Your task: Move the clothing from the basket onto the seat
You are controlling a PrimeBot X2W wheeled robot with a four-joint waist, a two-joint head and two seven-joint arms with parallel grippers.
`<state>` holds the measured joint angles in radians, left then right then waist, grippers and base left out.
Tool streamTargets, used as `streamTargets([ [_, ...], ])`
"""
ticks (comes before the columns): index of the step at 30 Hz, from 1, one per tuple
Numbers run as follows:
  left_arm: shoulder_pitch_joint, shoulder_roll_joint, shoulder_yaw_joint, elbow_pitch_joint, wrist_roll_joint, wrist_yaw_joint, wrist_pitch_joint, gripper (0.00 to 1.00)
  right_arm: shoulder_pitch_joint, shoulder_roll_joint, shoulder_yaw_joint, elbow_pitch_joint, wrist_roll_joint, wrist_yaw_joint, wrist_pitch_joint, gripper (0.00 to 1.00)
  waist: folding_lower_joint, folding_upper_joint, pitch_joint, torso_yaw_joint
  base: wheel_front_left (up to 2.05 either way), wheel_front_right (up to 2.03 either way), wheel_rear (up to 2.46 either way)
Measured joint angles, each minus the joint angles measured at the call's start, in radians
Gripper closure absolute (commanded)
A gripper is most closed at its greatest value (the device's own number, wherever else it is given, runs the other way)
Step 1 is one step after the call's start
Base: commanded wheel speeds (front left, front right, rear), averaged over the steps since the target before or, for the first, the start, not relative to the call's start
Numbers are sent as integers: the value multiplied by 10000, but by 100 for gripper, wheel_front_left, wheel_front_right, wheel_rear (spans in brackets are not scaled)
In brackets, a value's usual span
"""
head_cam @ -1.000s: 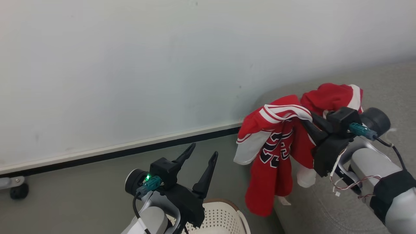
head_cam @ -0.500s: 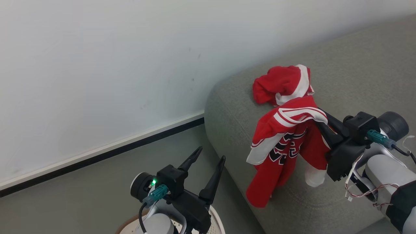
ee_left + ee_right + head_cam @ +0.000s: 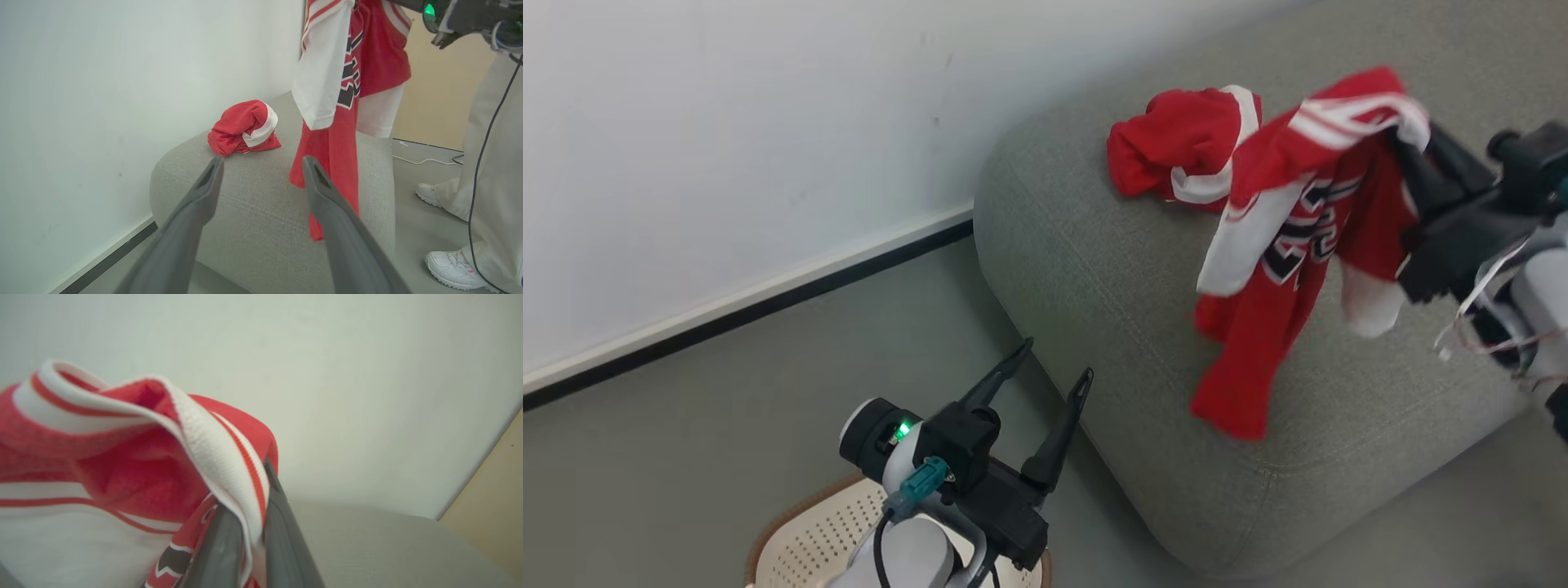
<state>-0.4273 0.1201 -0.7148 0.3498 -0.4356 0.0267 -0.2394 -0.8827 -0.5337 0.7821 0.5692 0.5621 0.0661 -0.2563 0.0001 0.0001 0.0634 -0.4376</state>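
My right gripper (image 3: 1409, 143) is shut on the white-trimmed edge of a red jersey (image 3: 1290, 245) with black lettering, which hangs down over the grey seat (image 3: 1094, 269). The trim is pinched between the fingers (image 3: 229, 539) in the right wrist view. A second red garment with a broad white band (image 3: 1176, 147) lies crumpled on the seat near the wall; it appears as a small heap (image 3: 243, 128) in the left wrist view. My left gripper (image 3: 1049, 367) stands open and empty above the cream basket (image 3: 800, 543), beside the seat's rounded corner.
A white wall with a black-and-white skirting (image 3: 743, 302) runs behind. Grey floor lies between wall and seat. A person in pale trousers and white shoes (image 3: 461, 269) stands at the seat's far side, near a cable on the floor.
The camera has swung, shifting the whole picture. My right gripper has carried the jersey further over the seat, next to the crumpled garment. The left gripper stays open over the basket.
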Motion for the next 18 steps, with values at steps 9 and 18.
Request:
streamTargets([
  [9,-518,506,21,-823,330,88,146,0,-2652,-416,-1168,1118,201,-138,330,100,1,0,1153,335,0,0,0],
  [18,-1116,957,132,-1670,706,121,454,0,-4178,-1632,-1825,2232,163,-577,625,100,1,1,2242,1032,0,0,0],
])
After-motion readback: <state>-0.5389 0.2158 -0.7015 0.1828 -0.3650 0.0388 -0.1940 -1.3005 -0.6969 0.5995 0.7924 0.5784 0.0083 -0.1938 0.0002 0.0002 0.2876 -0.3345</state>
